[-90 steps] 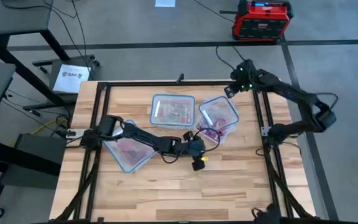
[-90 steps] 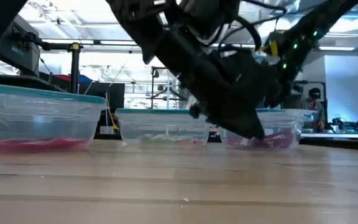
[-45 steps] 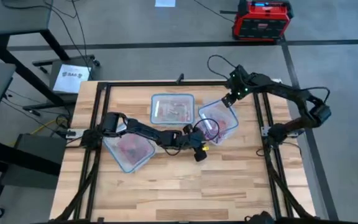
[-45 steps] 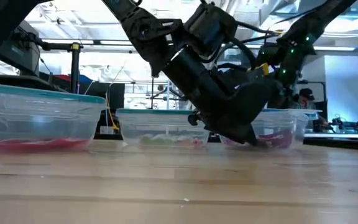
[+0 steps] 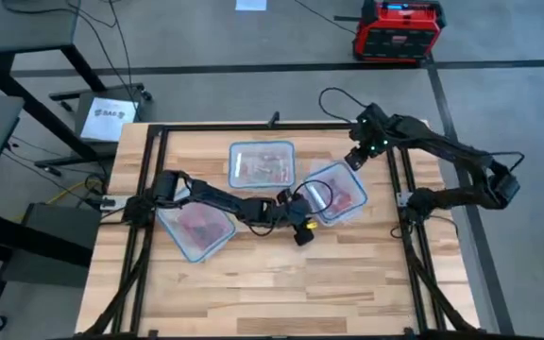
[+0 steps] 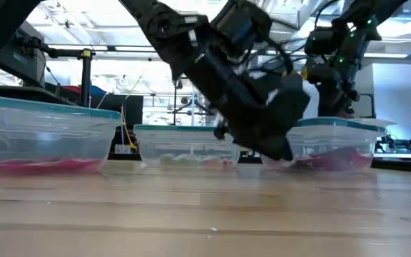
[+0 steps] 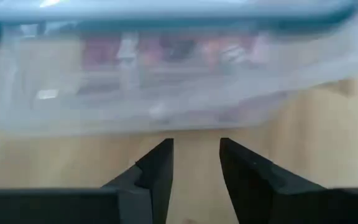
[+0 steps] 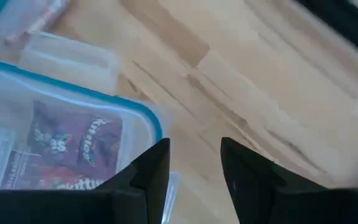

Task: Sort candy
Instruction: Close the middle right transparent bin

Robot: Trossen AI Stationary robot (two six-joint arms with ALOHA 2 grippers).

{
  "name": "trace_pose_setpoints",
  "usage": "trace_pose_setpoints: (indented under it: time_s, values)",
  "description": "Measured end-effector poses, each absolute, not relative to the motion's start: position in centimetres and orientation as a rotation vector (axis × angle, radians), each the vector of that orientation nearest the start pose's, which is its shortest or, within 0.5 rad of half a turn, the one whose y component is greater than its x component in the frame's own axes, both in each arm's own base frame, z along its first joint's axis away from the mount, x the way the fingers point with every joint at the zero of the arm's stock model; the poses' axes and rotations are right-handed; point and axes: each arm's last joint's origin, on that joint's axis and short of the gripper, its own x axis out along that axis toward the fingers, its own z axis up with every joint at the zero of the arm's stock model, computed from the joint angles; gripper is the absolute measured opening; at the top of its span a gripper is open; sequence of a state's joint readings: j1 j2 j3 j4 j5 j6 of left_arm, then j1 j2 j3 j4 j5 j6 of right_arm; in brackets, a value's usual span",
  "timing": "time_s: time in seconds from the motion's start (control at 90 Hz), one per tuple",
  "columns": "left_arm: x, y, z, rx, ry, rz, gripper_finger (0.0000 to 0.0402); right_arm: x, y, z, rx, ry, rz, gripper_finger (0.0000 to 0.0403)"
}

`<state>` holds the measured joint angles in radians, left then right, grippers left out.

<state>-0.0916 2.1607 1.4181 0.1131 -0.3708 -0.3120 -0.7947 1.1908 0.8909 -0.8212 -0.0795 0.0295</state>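
Note:
Three clear containers with bluish rims stand on the wooden table. The left one [image 5: 196, 227] holds red candy [image 5: 195, 223], the middle one [image 5: 263, 163] holds mixed candy, and the right one [image 5: 336, 195] holds red and purple packets [image 8: 67, 149]. My left gripper [image 7: 196, 142] lies low on the table at the right container's near left wall [image 7: 166, 93], open, with only wood between its fingers. My right gripper [image 8: 194, 142] hangs open over that container's far right corner [image 8: 148, 118]. My left gripper points its fingertips [image 7: 163, 149] slanting down beside the right container's side wall, close before it; whether they touch it I cannot tell. My right gripper points down beside the container's corner rim [image 8: 157, 134]; whether a finger touches the rim I cannot tell.
A black frame [image 5: 253, 127] runs around the tabletop. Bare wood [image 5: 281, 283] lies along the near half of the table. Beyond the far edge a red and black box [image 5: 397, 30] stands on the floor.
The right container has slid toward the table's near edge and turned a little. My right gripper has come down and toward the near edge, following the container's far corner. My left gripper has shifted slightly toward the container.

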Motion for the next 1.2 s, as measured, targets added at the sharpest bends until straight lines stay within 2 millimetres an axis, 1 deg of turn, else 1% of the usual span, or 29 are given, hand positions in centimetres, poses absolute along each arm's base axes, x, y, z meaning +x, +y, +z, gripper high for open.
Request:
trace_pose_setpoints:
  time_s: [0.1,0.178,0.278,0.333,0.411,0.456,0.544,0.678,0.811,0.922,1.056,1.2]
  values:
    - [45.5,-4.1,15.8,-0.131,0.618,0.347,0.0118,15.2,-15.1,24.9,0.477,1.030,-0.638,0.0132]
    - [44.8,-4.8,16.3,-0.098,0.675,0.335,0.0118,15.2,-14.9,24.6,0.463,1.041,-0.621,0.0132]
    - [44.3,-5.4,16.5,-0.060,0.708,0.336,0.0118,15.1,-14.7,23.0,0.475,1.098,-0.622,0.0132]
    - [44.3,-5.6,16.6,-0.056,0.702,0.337,0.0118,14.8,-15.0,22.0,0.457,1.122,-0.688,0.0132]
    - [44.5,-5.6,16.3,-0.050,0.691,0.339,0.0118,14.5,-15.9,21.1,0.437,1.094,-0.770,0.0132]
    - [44.8,-5.5,16.0,-0.051,0.668,0.340,0.0118,14.3,-16.2,20.7,0.444,1.084,-0.762,0.0132]
    - [45.2,-5.1,15.3,-0.045,0.656,0.340,0.0118,14.7,-16.2,20.6,0.475,1.056,-0.678,0.0132]
    - [45.7,-4.1,14.5,-0.049,0.641,0.353,0.0118,15.6,-15.1,20.6,0.449,1.072,-0.564,0.0132]
    - [46.0,-2.6,14.8,-0.070,0.606,0.382,0.0118,16.7,-13.9,20.6,0.395,1.079,-0.489,0.0132]
    - [46.2,-1.7,14.9,-0.076,0.584,0.393,0.0118,17.1,-13.6,20.7,0.370,1.069,-0.468,0.0132]
    - [46.2,-1.7,14.9,-0.082,0.597,0.373,0.0118,16.9,-13.6,20.6,0.372,1.087,-0.471,0.0132]
    - [45.9,-2.1,14.5,-0.065,0.648,0.367,0.0118,16.8,-13.7,20.6,0.388,1.090,-0.481,0.0132]
